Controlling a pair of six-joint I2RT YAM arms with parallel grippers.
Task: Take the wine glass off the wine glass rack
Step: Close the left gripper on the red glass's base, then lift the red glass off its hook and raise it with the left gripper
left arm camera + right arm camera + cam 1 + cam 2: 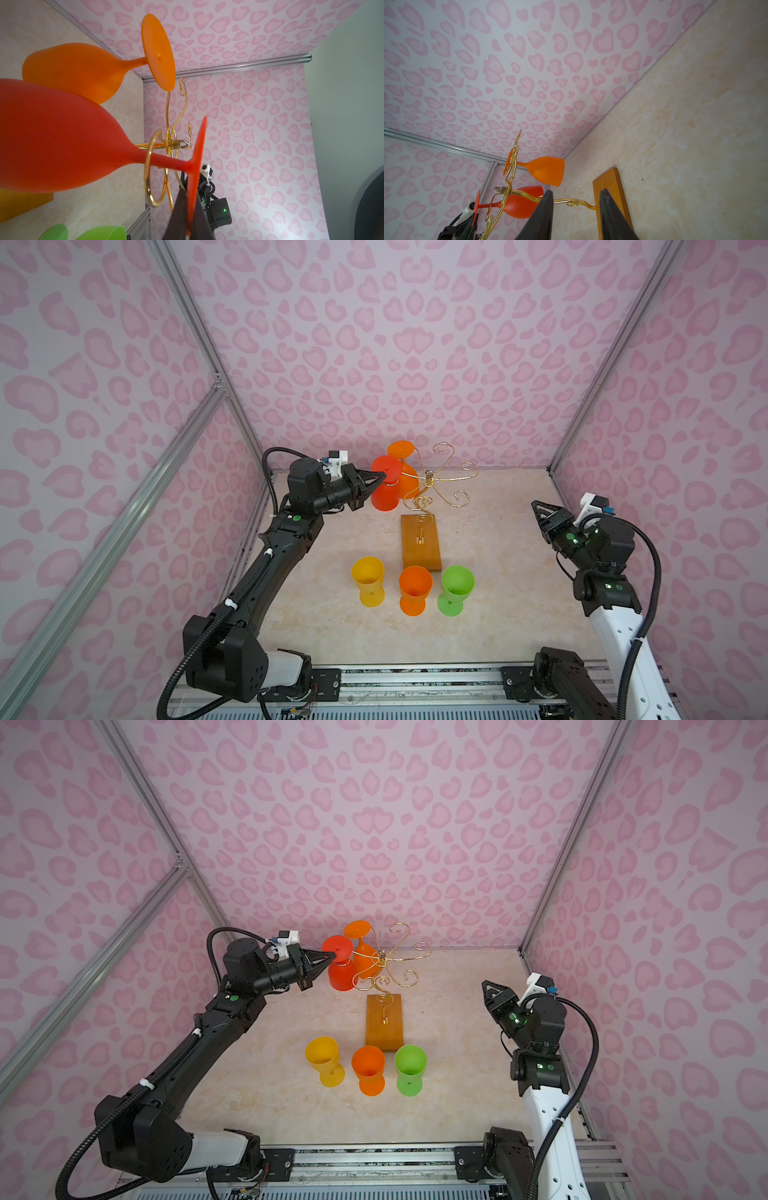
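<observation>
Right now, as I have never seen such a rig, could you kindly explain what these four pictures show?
Two robot arms stand at a table inside a pink-walled booth. Two pictures look down from one overhead camera pair; the other two come from a camera on each arm's wrist. On the table stands a gold wire wine glass rack on a wooden base, with a red wine glass and a hanging orange glass upside down on it. A yellow glass, a standing orange glass and a green glass stand upright in front. The left tool is shut on the red wine glass's foot; the right tool is open and holds nothing.
</observation>
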